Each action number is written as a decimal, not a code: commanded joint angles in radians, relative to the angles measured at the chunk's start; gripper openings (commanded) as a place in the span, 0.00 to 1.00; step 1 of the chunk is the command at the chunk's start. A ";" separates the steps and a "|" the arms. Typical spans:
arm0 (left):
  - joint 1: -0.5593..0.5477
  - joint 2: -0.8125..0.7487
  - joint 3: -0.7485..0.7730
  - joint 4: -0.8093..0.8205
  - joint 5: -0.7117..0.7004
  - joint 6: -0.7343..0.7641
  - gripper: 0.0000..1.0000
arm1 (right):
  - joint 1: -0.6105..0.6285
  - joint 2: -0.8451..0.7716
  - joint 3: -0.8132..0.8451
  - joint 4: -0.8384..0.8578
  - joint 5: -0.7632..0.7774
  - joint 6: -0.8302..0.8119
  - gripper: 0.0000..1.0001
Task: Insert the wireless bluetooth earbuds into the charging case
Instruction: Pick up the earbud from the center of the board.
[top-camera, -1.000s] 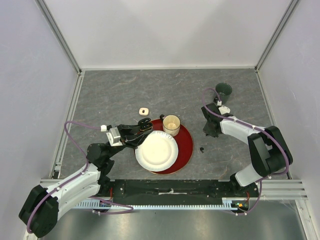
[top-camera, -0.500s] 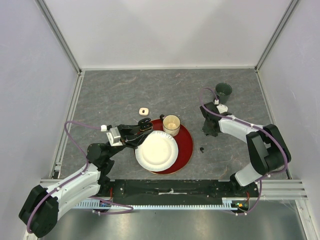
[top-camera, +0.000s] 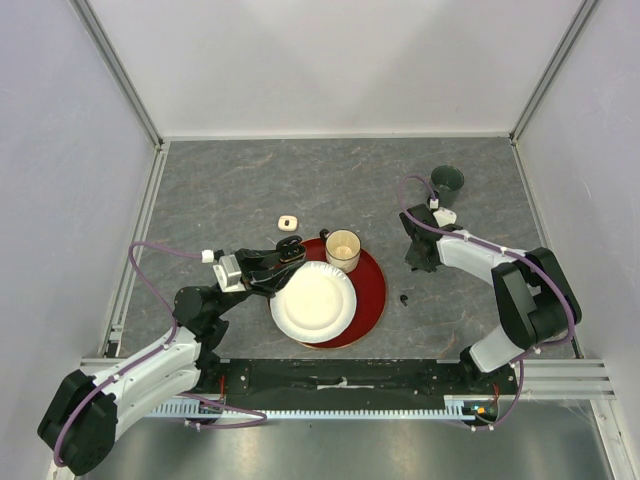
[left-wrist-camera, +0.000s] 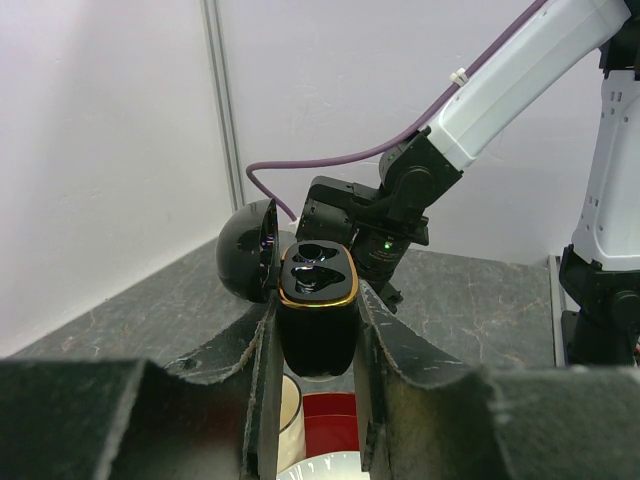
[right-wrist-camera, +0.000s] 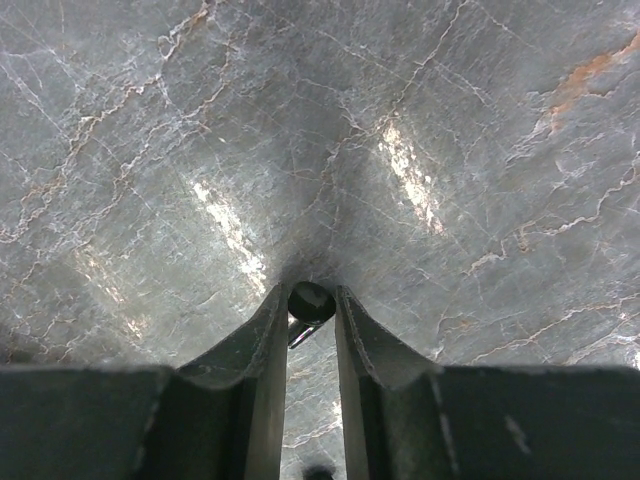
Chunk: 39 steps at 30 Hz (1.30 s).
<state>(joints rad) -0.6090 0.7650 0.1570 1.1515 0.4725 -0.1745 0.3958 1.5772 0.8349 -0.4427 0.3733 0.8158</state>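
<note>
Clamping from both sides, the left gripper (top-camera: 287, 252) has the charging case (left-wrist-camera: 318, 320) between its fingers and holds it upright above the 10 o'clock edge of the red plate (top-camera: 372, 290). The case is glossy black plastic, rounded, with a thin gold rim around two shaped hollows. Its domed lid (left-wrist-camera: 247, 251) stands open at 9 o'clock of the case in the left wrist view.

The right gripper (top-camera: 418, 260) points down at the table (top-camera: 250, 180), a grey stone-like surface with pale veins and a soft shine. Its dark ribbed fingers are pressed on a black earbud (right-wrist-camera: 311, 301), a small round bean with a short stem, which sits at the fingertips just at the surface. A second black earbud (top-camera: 404, 298) lies loose on the table at 3 o'clock of the red plate, just beside its rim.

On the red plate a white paper plate (top-camera: 313, 300) with a fluted edge covers the 7 o'clock part, and a cream mug (top-camera: 343, 249) stands at 12 o'clock. A small white rounded object (top-camera: 288, 221) lies at 12 o'clock of the left gripper; what it is I cannot tell. A dark green cup (top-camera: 446, 181) stands at 1 o'clock of the right gripper, near the side wall. The far half of the table is open grey surface up to the white walls.
</note>
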 joint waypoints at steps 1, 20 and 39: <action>-0.005 0.000 0.021 0.020 -0.008 0.030 0.02 | -0.002 0.024 0.010 -0.019 0.033 -0.004 0.27; -0.005 0.030 0.032 0.039 0.003 0.018 0.02 | 0.166 -0.069 0.102 0.016 0.133 -0.315 0.10; -0.005 0.030 0.033 0.036 0.006 0.015 0.02 | 0.169 0.012 0.020 0.084 -0.004 -0.494 0.19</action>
<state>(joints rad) -0.6090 0.7959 0.1577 1.1465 0.4732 -0.1745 0.5636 1.5581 0.8520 -0.3889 0.4000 0.3592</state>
